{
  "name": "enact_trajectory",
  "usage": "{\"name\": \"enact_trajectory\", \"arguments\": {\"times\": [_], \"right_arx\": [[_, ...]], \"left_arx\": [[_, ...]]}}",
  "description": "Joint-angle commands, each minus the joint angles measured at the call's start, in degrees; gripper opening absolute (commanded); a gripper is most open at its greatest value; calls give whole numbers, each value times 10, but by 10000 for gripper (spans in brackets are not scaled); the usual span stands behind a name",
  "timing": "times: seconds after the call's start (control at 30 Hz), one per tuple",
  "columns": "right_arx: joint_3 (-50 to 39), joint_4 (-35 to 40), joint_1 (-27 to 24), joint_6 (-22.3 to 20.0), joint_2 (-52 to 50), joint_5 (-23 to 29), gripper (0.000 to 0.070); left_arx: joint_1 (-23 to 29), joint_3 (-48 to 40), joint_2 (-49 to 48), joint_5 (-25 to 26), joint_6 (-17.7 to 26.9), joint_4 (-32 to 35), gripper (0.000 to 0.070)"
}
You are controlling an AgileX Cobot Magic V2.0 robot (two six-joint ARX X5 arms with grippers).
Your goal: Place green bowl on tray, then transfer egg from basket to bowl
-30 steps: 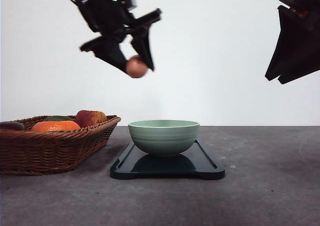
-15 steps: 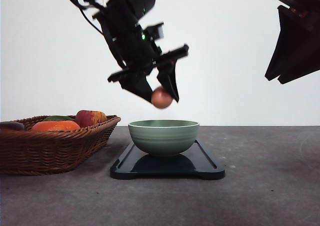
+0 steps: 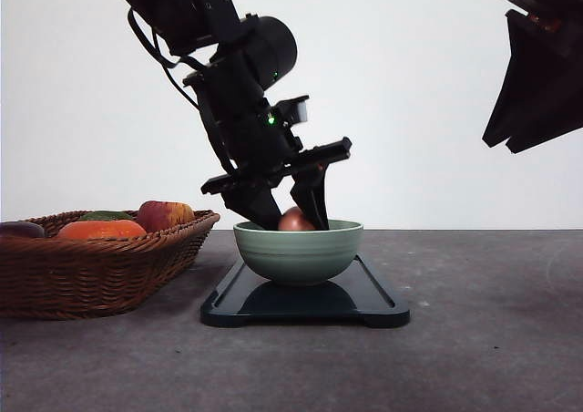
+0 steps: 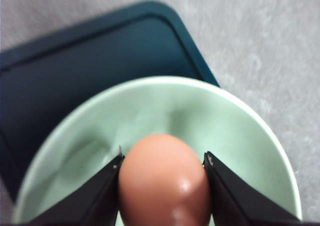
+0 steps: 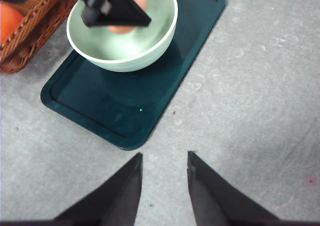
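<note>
On the grey surface (image 3: 474, 339) the tray (image 3: 373, 304) sits nearest the camera in the front view, flat on its short feet, with the bowl (image 3: 298, 252) standing on its middle. Between the left jaws (image 3: 290, 219) is the egg (image 3: 296, 220), pinched on both sides; its top shows just above the bowl's rim. In the left wrist view the two dark fingertips (image 4: 107, 178) press against the egg's (image 4: 164, 181) flanks, and the pale green inside of the bowl (image 4: 240, 136) lies all round and under the jaws. Whether the egg touches the bowl's floor cannot be told. The tray's (image 4: 75, 66) dark floor shows beyond the bowl's rim, with its rounded corner on the surface past that.

To the side of the left jaws, away from the right arm, stands the basket (image 3: 91, 271), just beside the tray and apart from it. It holds an orange fruit (image 3: 100, 230), a reddish fruit (image 3: 164, 215), something green and a dark item at the far edge, too hidden to name.

The right jaws (image 5: 164, 186) hang high and well apart from the bowl, spread with a clear gap and nothing between them. Ahead of them in the right wrist view lie bare surface, then the tray (image 5: 125, 111) and bowl (image 5: 145, 41), then the basket (image 5: 30, 31).
</note>
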Motion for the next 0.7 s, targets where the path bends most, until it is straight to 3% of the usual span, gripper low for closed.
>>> {"name": "enact_trajectory", "arguments": {"times": [0.0,0.3,0.67], "right_arx": [[2,6,2,-4,4,0,174],[2,6,2,-4,5,0,174],[2,6,2,-4,4,0,174]], "left_arx": [[-8,14,17,-1,4,7,188],[-14,14,32,-14,9,6,188],[-17,14,32,-47,51,6,189]]}}
